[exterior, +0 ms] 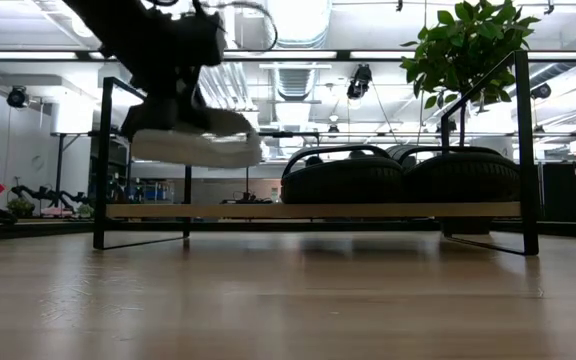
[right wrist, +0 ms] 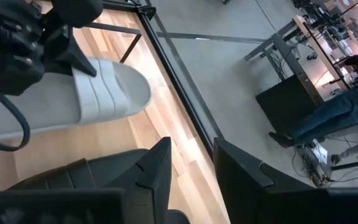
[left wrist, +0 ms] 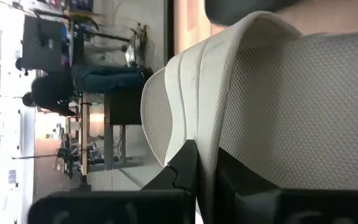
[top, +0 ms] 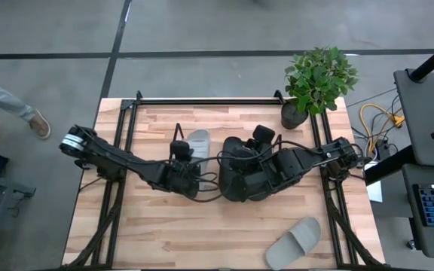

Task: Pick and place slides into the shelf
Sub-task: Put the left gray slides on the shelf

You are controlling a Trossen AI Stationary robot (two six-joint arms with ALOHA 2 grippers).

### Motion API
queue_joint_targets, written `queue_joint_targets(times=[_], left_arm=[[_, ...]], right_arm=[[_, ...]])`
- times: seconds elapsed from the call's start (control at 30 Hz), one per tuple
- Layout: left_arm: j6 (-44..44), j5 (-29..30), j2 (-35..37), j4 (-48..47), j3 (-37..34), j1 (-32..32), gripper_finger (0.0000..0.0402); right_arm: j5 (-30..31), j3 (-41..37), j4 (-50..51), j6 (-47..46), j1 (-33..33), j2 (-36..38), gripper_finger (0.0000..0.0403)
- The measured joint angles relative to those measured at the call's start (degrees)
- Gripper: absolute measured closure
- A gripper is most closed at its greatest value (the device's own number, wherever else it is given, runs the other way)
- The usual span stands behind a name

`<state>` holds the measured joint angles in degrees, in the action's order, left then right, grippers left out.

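My left gripper (top: 181, 156) is shut on a light grey slide (top: 197, 141) and holds it in the air above the left part of the shelf's wood board (exterior: 268, 210). The slide also shows in the low view (exterior: 196, 146) and the right wrist view (right wrist: 86, 99). Two black slides (exterior: 343, 180) (exterior: 460, 176) rest sole down side by side on the board. My right gripper (right wrist: 191, 171) is open over the black slides (top: 239, 169) and holds nothing. The second grey slide (top: 294, 242) lies on the table near its front right. My left gripper pinches the grey slide's broad strap at its edge (left wrist: 207, 146), one finger (left wrist: 182, 171) on the ribbed outer side and the other (left wrist: 244, 183) under the strap. The slide hangs about level, sole down, clear of the board.
A potted plant (top: 319, 79) stands at the table's far right corner. A larger black rail frame (top: 202, 100) runs along the table's far edge and sides. The shelf's thin black wire end frames (exterior: 103, 160) (exterior: 523, 150) stand at both ends of the board. A person's trouser legs and shoes (top: 21, 113) show left of the table.
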<state>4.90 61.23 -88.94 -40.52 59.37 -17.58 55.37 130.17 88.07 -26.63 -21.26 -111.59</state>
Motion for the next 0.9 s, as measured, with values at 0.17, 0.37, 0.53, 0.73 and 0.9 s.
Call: queue_joint_targets(times=[0.17,0.37,0.53,0.73,0.9], left_arm=[[-3.71,-4.14,-1.12,-3.24,0.11,1.08,0.0402],[-6.14,-5.31,-1.05,-4.64,-0.51,2.47,0.0401],[-6.07,-5.42,-0.99,-5.61,-0.57,3.04,0.0401],[-6.05,-5.51,-0.95,-5.61,-0.4,3.02,0.0401],[-5.59,-7.57,-0.95,-5.77,-0.47,3.02,0.038]], right_arm=[[0.02,-0.13,-0.07,0.0,0.0,0.0,0.0292],[0.11,-0.13,-0.15,0.0,0.0,0.0,0.03],[0.09,-0.13,-0.21,0.0,0.0,0.0,0.0303],[0.07,-0.13,-0.33,0.0,0.0,0.0,0.0301],[0.02,-0.13,-0.35,0.0,0.0,0.0,0.0307]])
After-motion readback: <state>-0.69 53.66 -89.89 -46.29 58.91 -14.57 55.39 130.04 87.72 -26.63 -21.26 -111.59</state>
